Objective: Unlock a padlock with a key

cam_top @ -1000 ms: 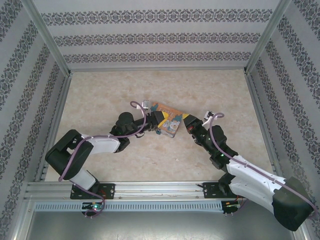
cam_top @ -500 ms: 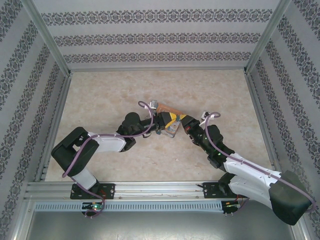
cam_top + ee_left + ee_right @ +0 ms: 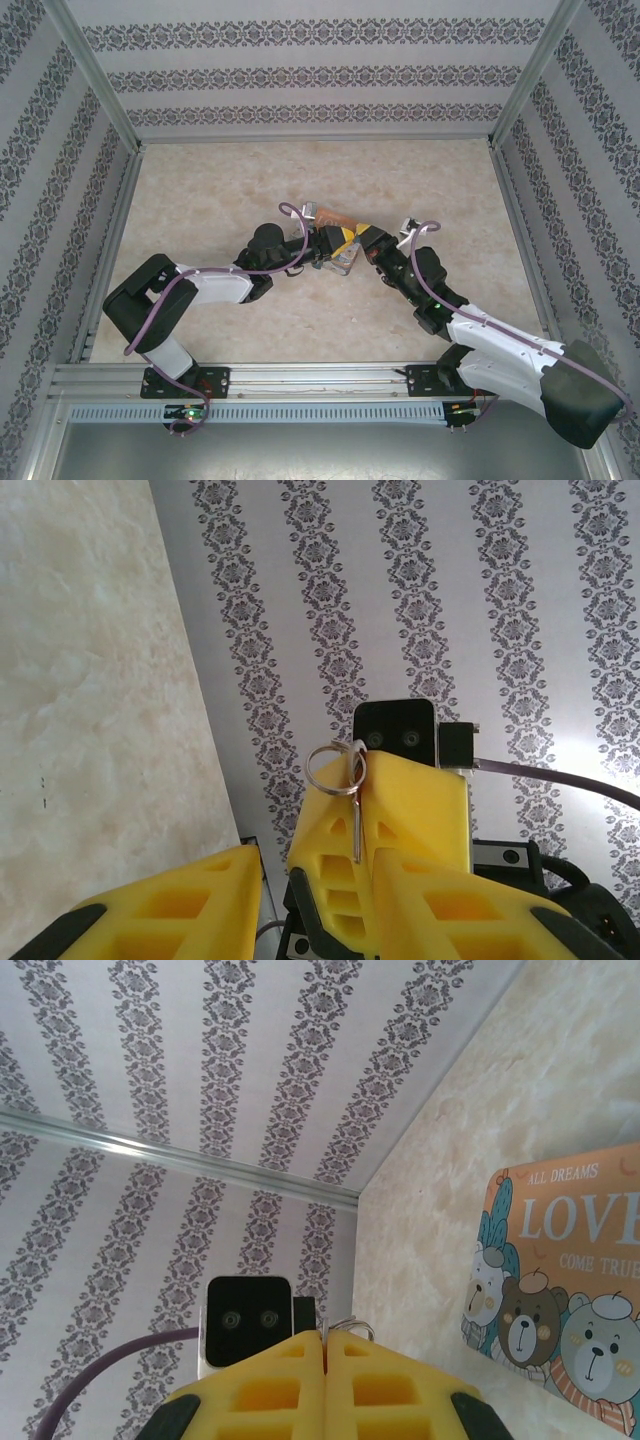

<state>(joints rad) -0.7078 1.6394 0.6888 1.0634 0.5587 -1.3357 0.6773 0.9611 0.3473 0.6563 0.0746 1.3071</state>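
Observation:
A silvery key on a wire ring is pinched between the yellow fingertips of my right gripper, which is shut on it. In the right wrist view the ring peeks out above the shut right gripper. My left gripper faces it with its jaws apart, and the right gripper's tips sit between them. From above, the left gripper and right gripper meet tip to tip over the box. The padlock is hidden.
An orange "LOVE" box with cartoon bears lies on the beige table; its far edge shows beyond the grippers. Patterned walls and metal frame posts close in the table on three sides.
Both grippers have come together above the box, the left arm reaching to the right. The left jaws have narrowed slightly. The right gripper has stayed shut on the key.

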